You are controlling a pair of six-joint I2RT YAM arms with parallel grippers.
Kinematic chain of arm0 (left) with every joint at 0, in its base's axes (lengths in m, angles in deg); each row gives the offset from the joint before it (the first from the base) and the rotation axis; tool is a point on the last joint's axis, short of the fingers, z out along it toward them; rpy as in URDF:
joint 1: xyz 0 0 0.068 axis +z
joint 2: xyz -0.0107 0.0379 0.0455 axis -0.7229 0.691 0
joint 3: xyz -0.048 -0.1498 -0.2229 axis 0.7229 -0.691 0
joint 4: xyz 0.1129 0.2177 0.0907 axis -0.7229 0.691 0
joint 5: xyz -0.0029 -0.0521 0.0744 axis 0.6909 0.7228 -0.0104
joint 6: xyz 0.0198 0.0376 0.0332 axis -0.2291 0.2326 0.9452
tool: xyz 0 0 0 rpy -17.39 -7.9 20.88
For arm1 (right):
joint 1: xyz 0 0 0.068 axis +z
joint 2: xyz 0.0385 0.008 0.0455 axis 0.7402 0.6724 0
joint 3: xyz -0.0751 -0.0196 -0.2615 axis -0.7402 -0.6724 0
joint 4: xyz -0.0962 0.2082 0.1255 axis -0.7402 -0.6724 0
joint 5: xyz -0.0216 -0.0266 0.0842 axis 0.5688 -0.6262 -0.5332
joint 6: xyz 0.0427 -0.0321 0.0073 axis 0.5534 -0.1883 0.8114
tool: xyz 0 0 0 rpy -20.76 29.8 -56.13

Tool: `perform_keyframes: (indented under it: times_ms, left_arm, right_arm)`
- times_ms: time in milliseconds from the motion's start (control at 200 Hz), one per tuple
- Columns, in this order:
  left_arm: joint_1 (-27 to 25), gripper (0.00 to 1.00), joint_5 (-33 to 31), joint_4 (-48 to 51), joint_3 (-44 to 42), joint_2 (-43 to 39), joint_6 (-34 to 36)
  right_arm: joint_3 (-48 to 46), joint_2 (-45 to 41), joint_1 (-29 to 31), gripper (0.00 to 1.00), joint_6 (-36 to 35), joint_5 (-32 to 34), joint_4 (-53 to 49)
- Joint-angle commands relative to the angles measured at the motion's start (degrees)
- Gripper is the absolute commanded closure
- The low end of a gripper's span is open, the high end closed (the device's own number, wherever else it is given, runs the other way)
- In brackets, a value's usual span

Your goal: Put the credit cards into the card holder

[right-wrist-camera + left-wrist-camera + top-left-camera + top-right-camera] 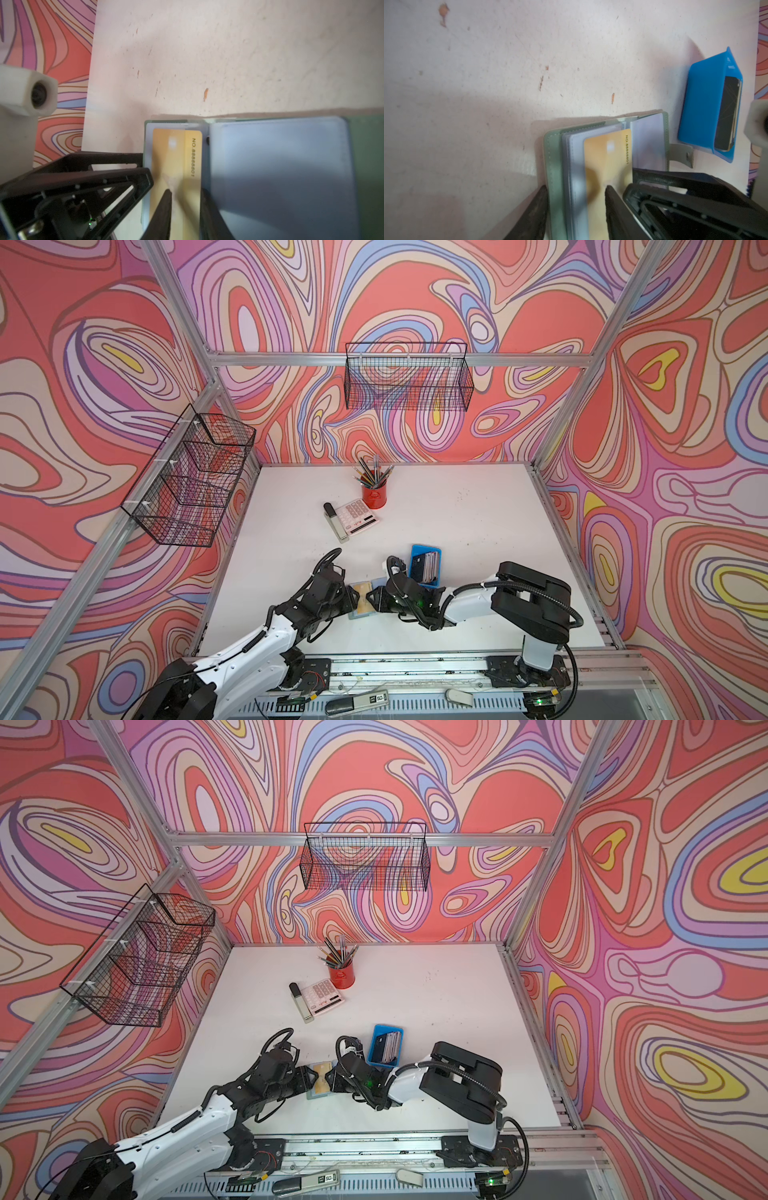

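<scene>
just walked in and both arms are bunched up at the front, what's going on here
Both arms meet over the open card holder, flat on the table. A gold card sits partly inside a clear sleeve. The left gripper rests spread fingers on that half of the holder; the right gripper stands open over the card's uncovered edge. More cards wait in the blue tray nearby.

Swirl-patterned red, pink and lilac walls (415,290) enclose a white table (478,522); wire baskets (409,377) hang from an aluminium frame (291,358).
</scene>
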Motion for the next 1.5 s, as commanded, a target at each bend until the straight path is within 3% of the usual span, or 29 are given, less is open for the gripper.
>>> perform_keyframes:
  times_ms: [0,110,285,456,556,726,1187,1492]
  left_arm:
    - [0.21,0.53,0.55,-0.36,0.83,-0.63,0.34]
    - [0.21,0.53,1.10,-0.87,0.74,-0.40,0.42]
    - [0.21,0.53,1.95,-2.12,0.53,0.47,0.25]
    - [0.21,0.53,2.44,-3.54,0.74,2.31,0.29]
    - [0.21,0.53,2.67,-4.18,0.88,3.41,0.42]
    - [0.21,0.54,2.07,-4.21,0.75,2.94,0.16]
    - [0.21,0.53,-0.13,-0.45,0.83,-1.13,0.12]
    - [0.21,0.52,-3.53,3.45,-0.27,-5.00,-0.63]
  right_arm:
    - [1.35,-3.63,0.22,0.60,-2.42,7.11,-11.70]
    - [1.58,-5.52,0.22,0.54,-3.19,7.70,-12.47]
    - [1.95,-1.86,0.22,0.56,-2.38,4.89,-9.76]
    - [1.90,0.20,0.53,0.61,-1.67,2.20,-6.25]
    - [1.76,0.24,1.31,0.74,-1.37,2.24,-4.64]
    - [3.03,1.72,2.80,0.75,-1.05,2.25,-3.85]
    - [4.49,2.75,5.18,0.74,-1.58,3.51,-0.94]
    - [4.46,-2.12,5.15,0.64,-0.88,10.11,-10.67]
